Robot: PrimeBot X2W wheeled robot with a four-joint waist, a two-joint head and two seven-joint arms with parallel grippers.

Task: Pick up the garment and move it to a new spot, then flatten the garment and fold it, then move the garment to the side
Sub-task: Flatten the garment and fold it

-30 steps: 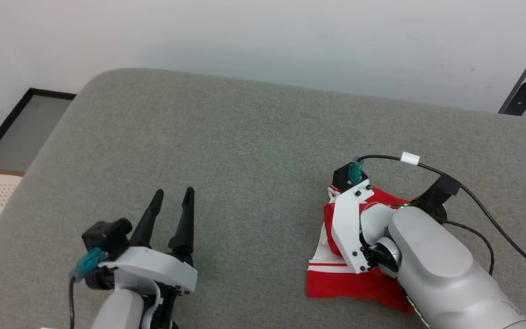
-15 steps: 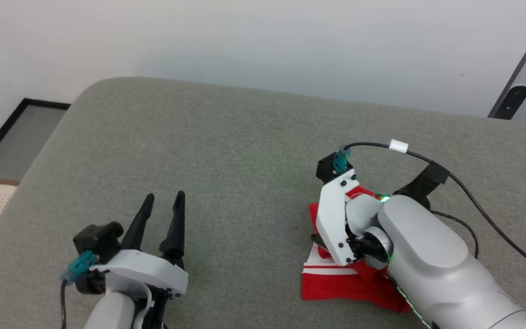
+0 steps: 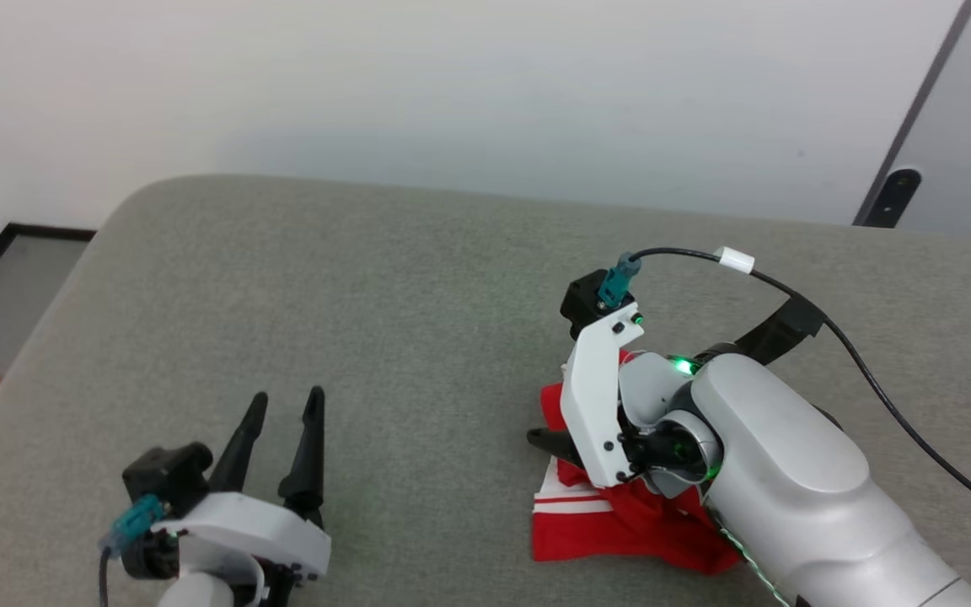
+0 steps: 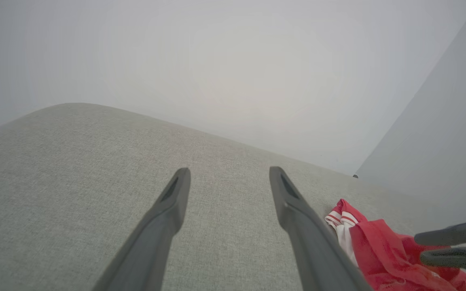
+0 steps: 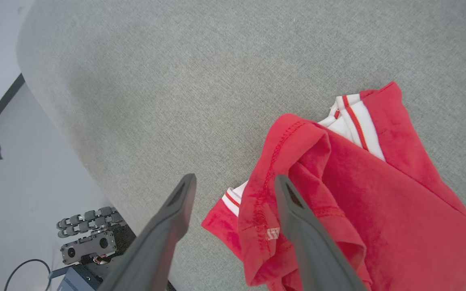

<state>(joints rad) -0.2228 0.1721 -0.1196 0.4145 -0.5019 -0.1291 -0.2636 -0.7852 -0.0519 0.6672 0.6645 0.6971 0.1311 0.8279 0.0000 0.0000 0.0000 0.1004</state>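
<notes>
Both jaws: spread wide, I see nothing gripped.
garment (image 3: pixel 620 535): crumpled red bundle on grey counter (image 3: pixel 367 278), right side, under right jaws.
step: I judge just set down at new spot, still to flatten and fold.
next: lift right arm (image 3: pixel 789 472) straight up, don't snag cloth.

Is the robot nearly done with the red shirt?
Not yet, it seems. Done: the garment lies in a small, crumpled, unfolded bundle on the robot's right side of the table. In hand: nothing; the right gripper is open over the bundle, the left gripper open over bare table. Left: flattening the garment, folding it and moving it to the side.
</notes>
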